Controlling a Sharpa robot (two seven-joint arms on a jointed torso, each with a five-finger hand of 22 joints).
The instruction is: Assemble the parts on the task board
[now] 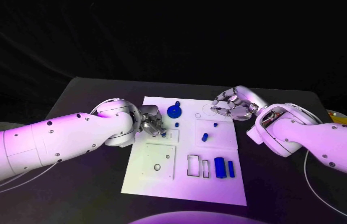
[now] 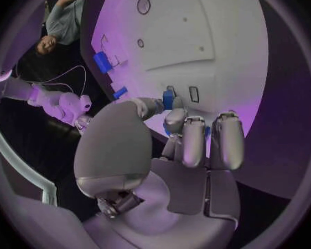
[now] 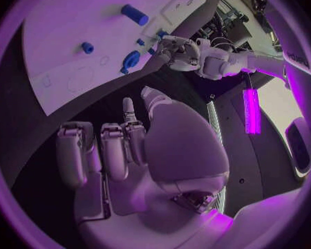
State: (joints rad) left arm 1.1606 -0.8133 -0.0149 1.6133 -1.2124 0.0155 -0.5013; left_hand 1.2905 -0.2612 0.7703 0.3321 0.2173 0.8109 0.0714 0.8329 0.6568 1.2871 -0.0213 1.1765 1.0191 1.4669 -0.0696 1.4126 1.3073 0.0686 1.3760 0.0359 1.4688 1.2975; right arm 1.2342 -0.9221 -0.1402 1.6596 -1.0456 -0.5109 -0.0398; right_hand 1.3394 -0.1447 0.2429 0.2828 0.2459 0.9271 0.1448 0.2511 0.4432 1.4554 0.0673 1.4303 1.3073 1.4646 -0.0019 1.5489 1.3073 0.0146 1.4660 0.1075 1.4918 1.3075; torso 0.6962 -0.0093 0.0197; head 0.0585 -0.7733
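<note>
The white task board (image 1: pixel 163 184) lies in the middle of the black table. My left hand (image 1: pixel 150 122) hovers over the board's left edge with its fingers curled. It pinches a small blue part (image 2: pixel 169 99) between thumb and fingers; that part (image 1: pixel 164 132) shows just under the fingertips. My right hand (image 1: pixel 232 103) hangs above the board's far right corner, fingers curled in with nothing in them. A round blue part (image 1: pixel 174 111) stands near the far edge. Three small blue parts (image 1: pixel 204 136) are mid-board, and two blue cylinders (image 1: pixel 224 167) lie at the near right.
Rectangular slots (image 1: pixel 197 166) lie beside the cylinders, and a square plate with a round hole (image 1: pixel 157 167) sits at the board's near left. A white cable (image 1: pixel 312 181) runs on the table at the right. Black table surrounds the board.
</note>
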